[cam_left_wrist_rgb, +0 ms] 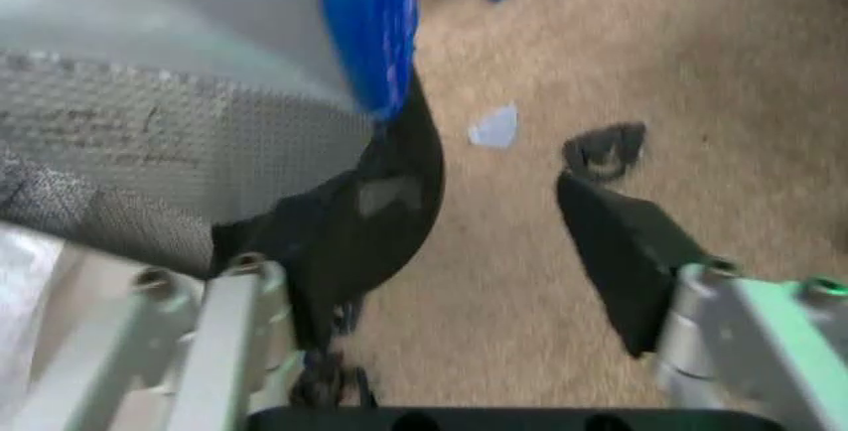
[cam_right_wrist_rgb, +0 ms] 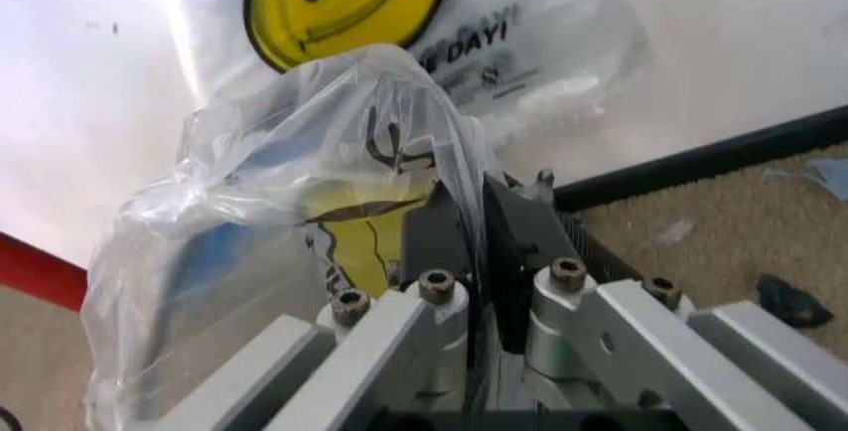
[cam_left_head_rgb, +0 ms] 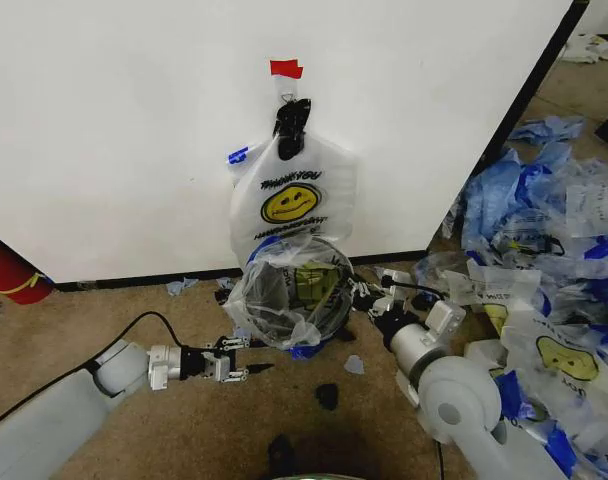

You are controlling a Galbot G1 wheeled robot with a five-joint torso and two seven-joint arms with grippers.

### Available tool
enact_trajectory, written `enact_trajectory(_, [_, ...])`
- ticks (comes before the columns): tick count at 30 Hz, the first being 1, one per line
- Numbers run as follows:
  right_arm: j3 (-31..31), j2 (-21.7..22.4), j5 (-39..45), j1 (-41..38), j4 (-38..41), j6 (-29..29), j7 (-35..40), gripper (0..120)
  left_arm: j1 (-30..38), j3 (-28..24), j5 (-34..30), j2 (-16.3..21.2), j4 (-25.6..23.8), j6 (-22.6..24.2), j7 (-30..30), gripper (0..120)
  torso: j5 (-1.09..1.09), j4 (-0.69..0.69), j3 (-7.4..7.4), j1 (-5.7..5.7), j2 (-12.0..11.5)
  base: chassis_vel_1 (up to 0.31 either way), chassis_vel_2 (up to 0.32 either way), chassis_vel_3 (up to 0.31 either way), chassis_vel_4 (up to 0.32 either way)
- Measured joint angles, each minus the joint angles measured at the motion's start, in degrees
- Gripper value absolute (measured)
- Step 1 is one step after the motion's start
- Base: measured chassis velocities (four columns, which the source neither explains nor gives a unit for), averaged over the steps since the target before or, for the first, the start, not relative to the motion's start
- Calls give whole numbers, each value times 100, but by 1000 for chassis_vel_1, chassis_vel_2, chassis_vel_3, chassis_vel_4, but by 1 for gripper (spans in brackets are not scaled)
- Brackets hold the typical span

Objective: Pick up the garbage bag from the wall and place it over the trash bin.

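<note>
Beside the white wall (cam_left_head_rgb: 104,120), your right gripper (cam_right_wrist_rgb: 471,242) pinches the garbage bag (cam_left_head_rgb: 289,290) over the trash bin (cam_left_wrist_rgb: 146,163); left gripper (cam_left_head_rgb: 246,360) gapes beside it.

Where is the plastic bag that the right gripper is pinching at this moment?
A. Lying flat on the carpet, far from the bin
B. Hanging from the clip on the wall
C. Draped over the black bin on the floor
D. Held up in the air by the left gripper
C: the right gripper is shut on the bag, draped over the bin; the left gripper is open beside it.
</note>
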State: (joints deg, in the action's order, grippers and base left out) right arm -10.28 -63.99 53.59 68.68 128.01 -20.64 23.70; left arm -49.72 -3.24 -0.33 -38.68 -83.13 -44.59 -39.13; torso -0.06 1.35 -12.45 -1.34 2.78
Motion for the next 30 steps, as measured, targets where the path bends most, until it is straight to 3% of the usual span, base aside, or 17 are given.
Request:
enact_trajectory(9, [45, -29, -67, -46, -106, 15, -26, 1, 60, 119, -2, 1, 82, 99, -41, 98, 1, 0, 0, 0, 0, 0, 0, 0, 0])
enact_trajectory(13, [46, -25, -137, -10, -114, 22, -51, 1, 125, 215, 161, 50, 167, 340, 129, 100, 0, 0, 0, 0, 0, 0, 0, 0, 0])
enact_trajectory(18, [59, -26, -291, 44, -124, 52, -122, 1, 317, 442, 555, 186, 544, 788, 848, 100, 0, 0, 0, 0, 0, 0, 0, 0, 0])
enact_trajectory(24, [90, -58, -388, 57, -148, 76, -159, 1, 367, 787, 970, 279, 655, 1228, 1558, 100, -2, 0, 0, 0, 0, 0, 0, 0, 0])
enact_trajectory(26, [95, -61, -414, 71, -151, 83, -173, 1, 365, 903, 904, 421, 492, 1674, 2097, 100, 0, -1, 0, 0, 0, 0, 0, 0, 0])
enact_trajectory(27, [95, -61, -414, 71, -151, 83, -173, 1, 365, 903, 904, 421, 492, 1674, 2097, 100, 0, -1, 0, 0, 0, 0, 0, 0, 0])
enact_trajectory(30, [93, -59, -441, 100, -151, 94, -188, 1, 307, 1037, 631, 641, -57, 2548, 3158, 100, 1, 0, 0, 0, 0, 0, 0, 0, 0])
